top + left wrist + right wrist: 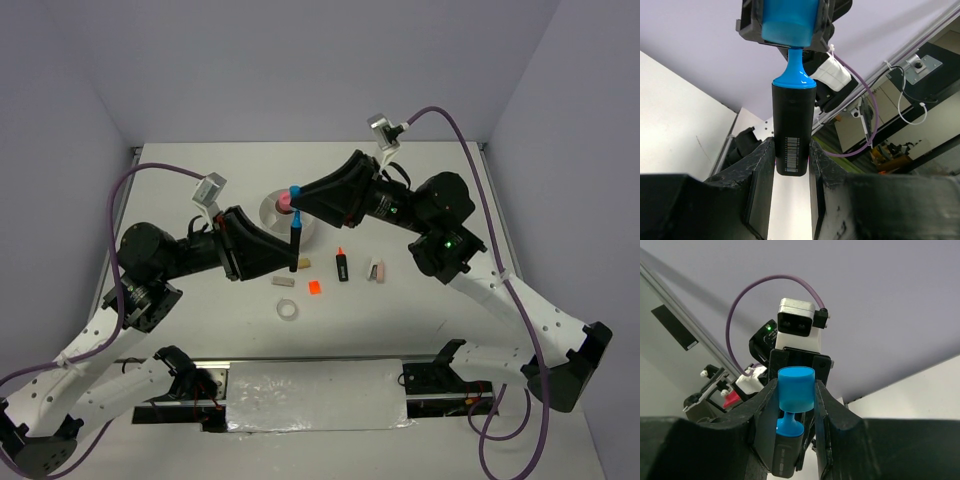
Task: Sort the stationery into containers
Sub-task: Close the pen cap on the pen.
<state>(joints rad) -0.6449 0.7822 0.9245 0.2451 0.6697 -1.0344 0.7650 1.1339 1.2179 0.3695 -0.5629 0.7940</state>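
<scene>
- tape ring lies loose on the counter.
- left fingers clamp the marker by its body, upright in the air.
- right fingers pinch its cap.
- likely a hand-over: one side must release before the drop into the tub beyond.

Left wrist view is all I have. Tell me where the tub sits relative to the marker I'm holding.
Observer: From the top view, the white tub sits just beyond the blue-capped marker, farther from the arm bases and a little to the left.
Operator: Say what's in it.
Observer: One pink item shows inside. The right tool covers part of the tub.
Operator: List what's loose on the table.
Observer: An uncapped orange marker, an orange square, a clear tape ring and tan erasers, all on the near side of the tub.
</scene>
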